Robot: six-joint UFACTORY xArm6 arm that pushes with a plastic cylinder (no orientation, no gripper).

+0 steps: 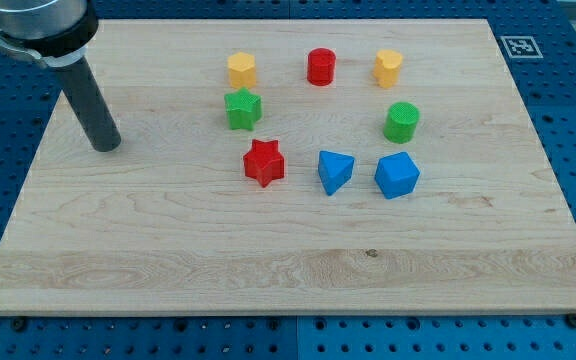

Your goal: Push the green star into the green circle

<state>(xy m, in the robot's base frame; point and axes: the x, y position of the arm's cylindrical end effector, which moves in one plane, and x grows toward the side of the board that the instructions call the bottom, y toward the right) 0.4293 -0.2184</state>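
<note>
Nothing's begun: the tip (107, 146) sits far left of the green star (242, 109); the green circle (402, 122) waits right. No pincer here.

The green star (242, 109) sat flat on the wooden board, left side of the block ring, ribbed top facing up. The green circle (402, 122), a short upright cylinder, stood well apart toward the view's right, slightly lower in the view.
</note>
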